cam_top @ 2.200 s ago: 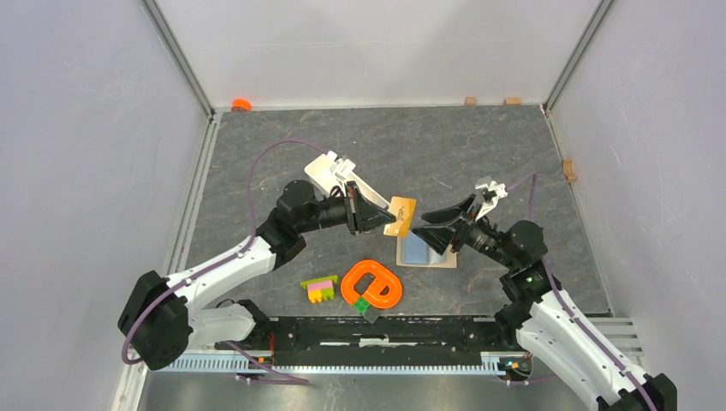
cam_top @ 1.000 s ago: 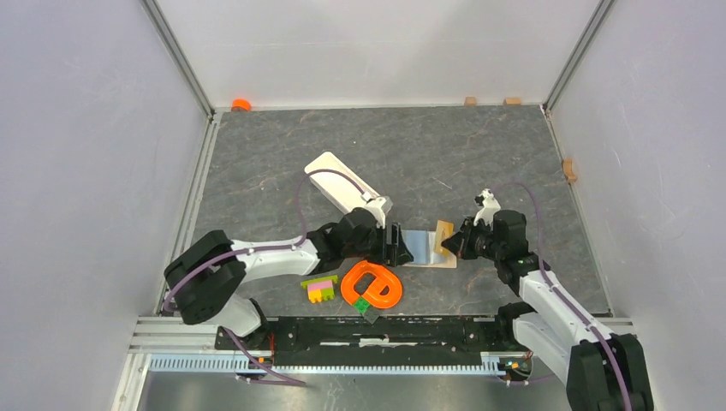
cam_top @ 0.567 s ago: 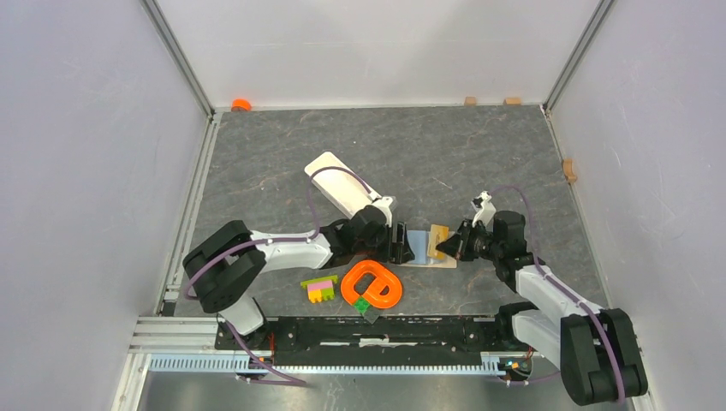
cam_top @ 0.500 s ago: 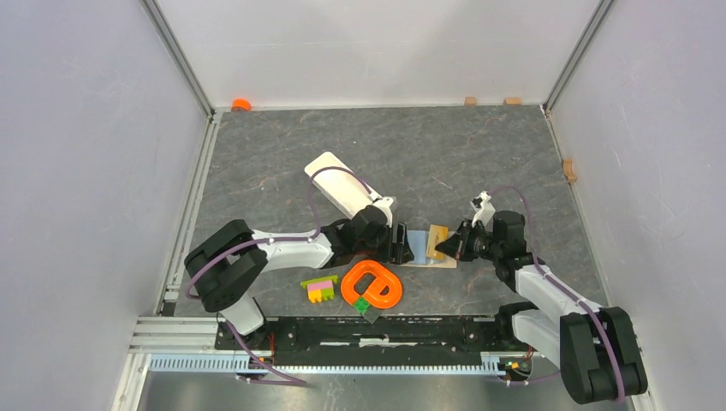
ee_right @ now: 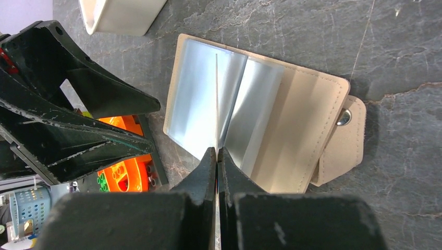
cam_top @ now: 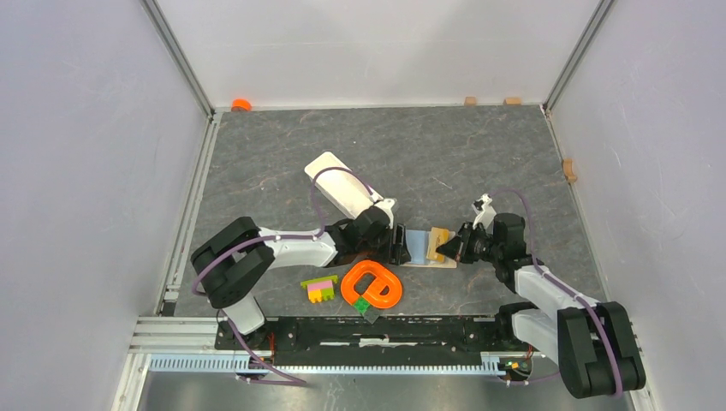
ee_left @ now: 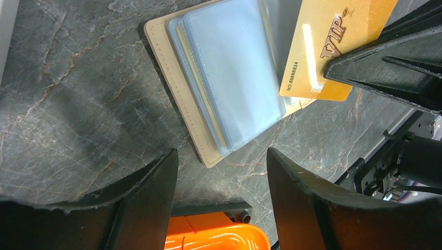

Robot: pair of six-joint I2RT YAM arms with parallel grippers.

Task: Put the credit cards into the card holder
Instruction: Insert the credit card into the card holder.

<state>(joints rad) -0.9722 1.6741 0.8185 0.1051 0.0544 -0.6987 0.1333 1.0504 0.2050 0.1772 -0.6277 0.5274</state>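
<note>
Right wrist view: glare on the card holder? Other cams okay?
Right wrist: sheen washes out the clear sleeves of the card holder; the camera's own fingers look soft. Left wrist: a glare streak on the gold card. Top external: even light, sharp.

Bright, even light, probably from overhead, fills the top view, with faint shadows beside the holder [cam_top: 419, 250]. From the right wrist its clear sleeves [ee_right: 200, 99] glare silver-white, and the right gripper [ee_right: 217, 152] below them blurs near the lens. From the left wrist a glare streak crosses the gold card [ee_left: 333, 36] right of the holder.
</note>
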